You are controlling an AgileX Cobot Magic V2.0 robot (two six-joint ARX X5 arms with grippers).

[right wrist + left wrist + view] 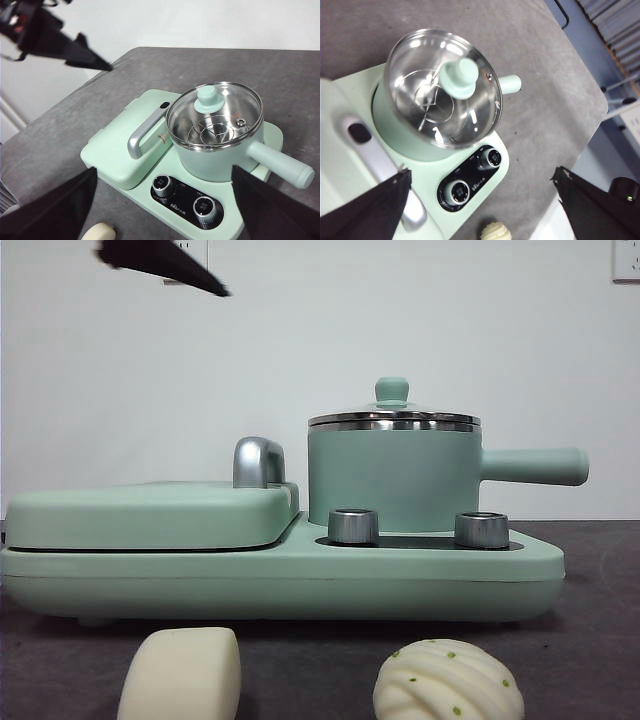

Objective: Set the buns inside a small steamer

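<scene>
I see both my hands, the left hand (480, 210) and right hand (165, 205), wide open and empty, the smooth cream block bun (182, 675) and ridged green-specked round bun (448, 682) lying on the grey counter (600, 640), and the mint-green small steamer pot (394, 472) with its glass lid (215, 116) on, so nothing is done.

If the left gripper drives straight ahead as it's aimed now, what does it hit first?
Most likely the glass lid of the small steamer, near its green knob. The left gripper is open and looks down on it; depth is unclear.

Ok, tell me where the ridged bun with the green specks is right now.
In the front view the ridged bun sits on the dark table in front of the cooker base, below the small steamer, with the smooth bun apart to its left.
</scene>
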